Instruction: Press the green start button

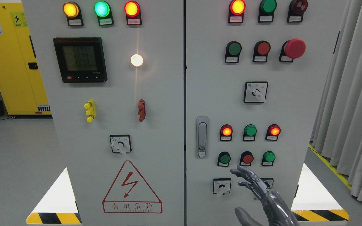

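Grey metal right hand point(252, 183), fingers spread and holding nothing, hovers before the cabinet door point(294, 103), just below the red button point(247, 158) and near the green button point(268, 156).

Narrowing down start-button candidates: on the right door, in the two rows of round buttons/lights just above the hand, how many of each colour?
Red buttons/lights: 3
Green buttons/lights: 3
Total: 6
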